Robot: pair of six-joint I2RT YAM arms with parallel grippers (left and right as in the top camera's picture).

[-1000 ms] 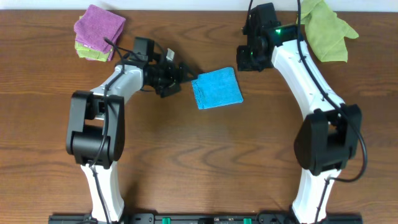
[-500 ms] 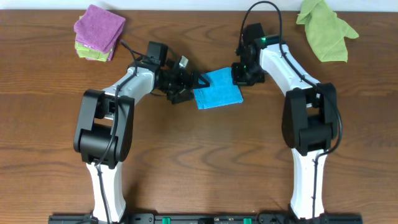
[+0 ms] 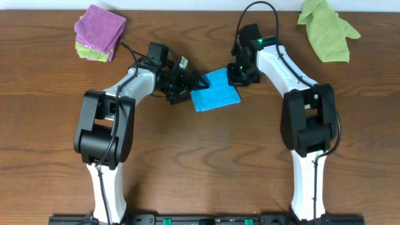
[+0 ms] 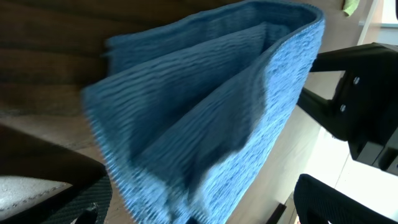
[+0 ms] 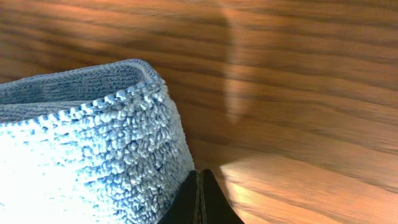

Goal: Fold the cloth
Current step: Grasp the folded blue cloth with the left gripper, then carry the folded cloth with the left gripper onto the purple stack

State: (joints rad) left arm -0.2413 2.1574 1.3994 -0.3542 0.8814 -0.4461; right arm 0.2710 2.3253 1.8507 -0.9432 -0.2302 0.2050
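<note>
Centrally, folded cloth (image 3: 215, 97) inside open left end effector (image 3: 193, 87), right end effector (image 5: 200, 191) closed at its edge.

cloth (image 3: 215, 98) on table (image 3: 200, 156), left tool (image 3: 195, 82) at left edge, right tool (image 3: 236, 76) at far corner

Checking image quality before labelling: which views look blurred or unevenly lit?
Left wrist: the sky-blue fabric cloth is blurred, worst at its left edge. Right wrist: cloth weave sharp, bright glare patch on the brown wooden table. Overhead: sharp, evenly lit.
</note>
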